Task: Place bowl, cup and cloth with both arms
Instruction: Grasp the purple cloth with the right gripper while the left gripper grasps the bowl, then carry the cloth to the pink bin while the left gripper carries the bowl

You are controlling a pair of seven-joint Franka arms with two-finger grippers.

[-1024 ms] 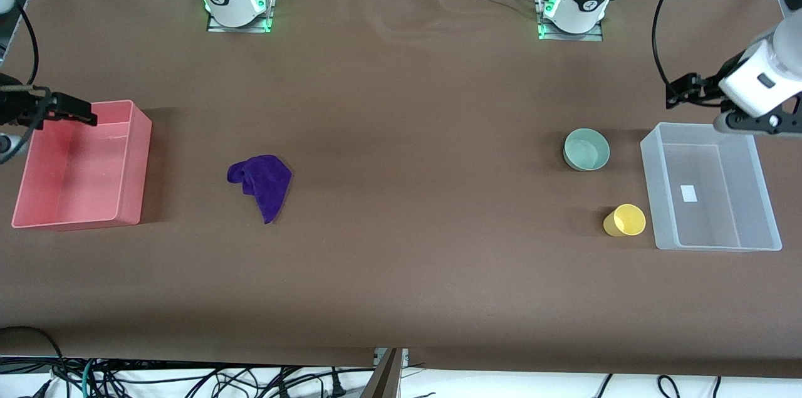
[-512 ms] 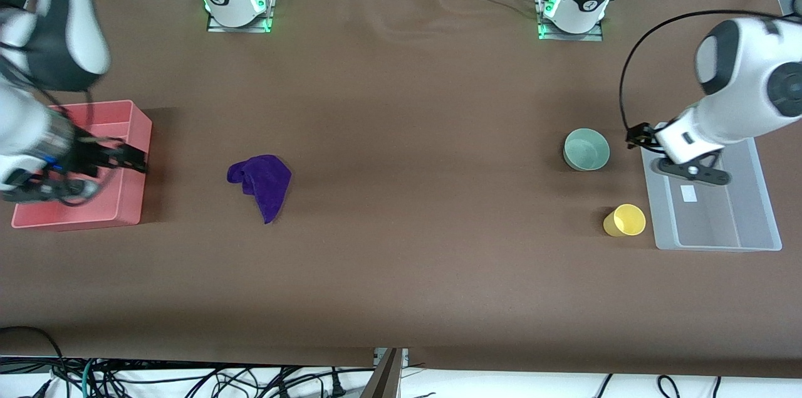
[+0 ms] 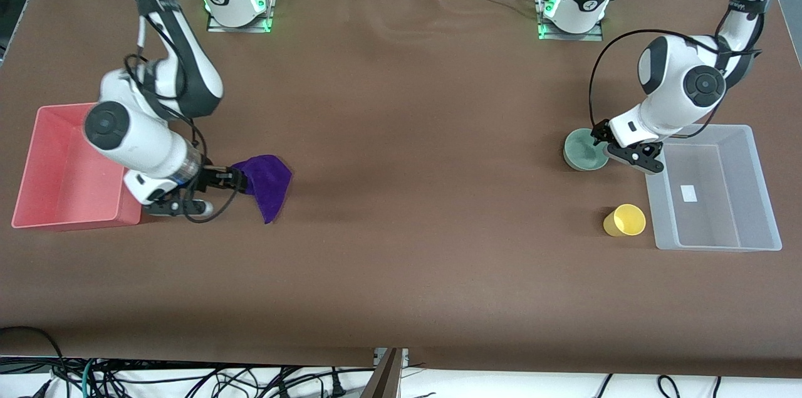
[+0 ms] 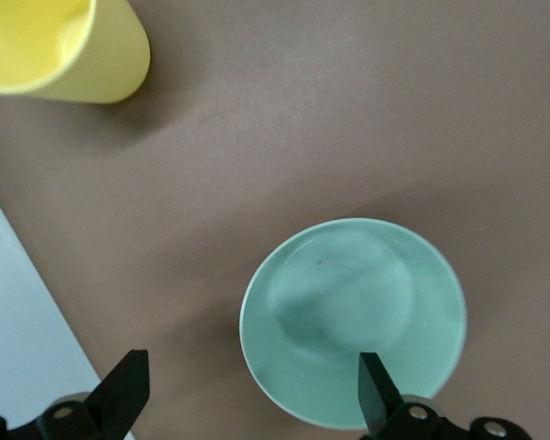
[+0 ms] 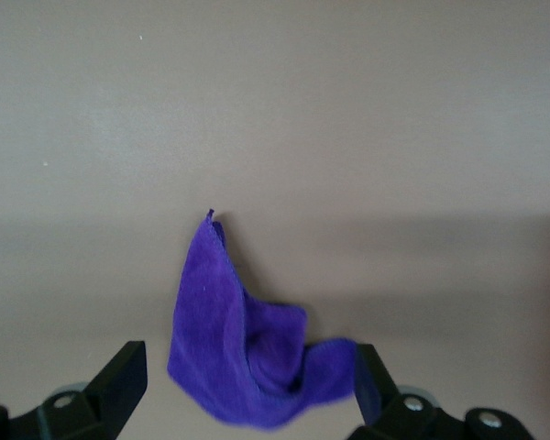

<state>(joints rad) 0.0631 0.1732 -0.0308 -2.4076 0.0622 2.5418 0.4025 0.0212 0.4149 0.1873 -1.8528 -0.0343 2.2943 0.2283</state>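
Note:
The purple cloth (image 3: 270, 186) lies crumpled on the brown table beside the pink bin. My right gripper (image 3: 234, 180) is open and well above the cloth's edge. In the right wrist view its fingers (image 5: 125, 379) stand on either side of the cloth (image 5: 243, 353), gripper (image 5: 247, 396). The mint-green bowl (image 3: 579, 151) stands upright beside the clear bin. My left gripper (image 3: 603, 138) is open over the bowl's rim on the bin's side. In the left wrist view (image 4: 252, 403) one finger (image 4: 376, 390) is over the bowl (image 4: 348, 316). The yellow cup (image 3: 624, 220) (image 4: 60, 46) stands untouched, nearer the camera than the bowl.
A pink bin (image 3: 59, 169) sits at the right arm's end of the table. A clear plastic bin (image 3: 714, 132) (image 4: 9, 302) sits at the left arm's end, beside the bowl and cup. Cables hang below the table's front edge.
Both arms swung in from over their bins. The right gripper moved from the pink bin to the cloth. The left gripper moved from over the clear bin to the bowl.

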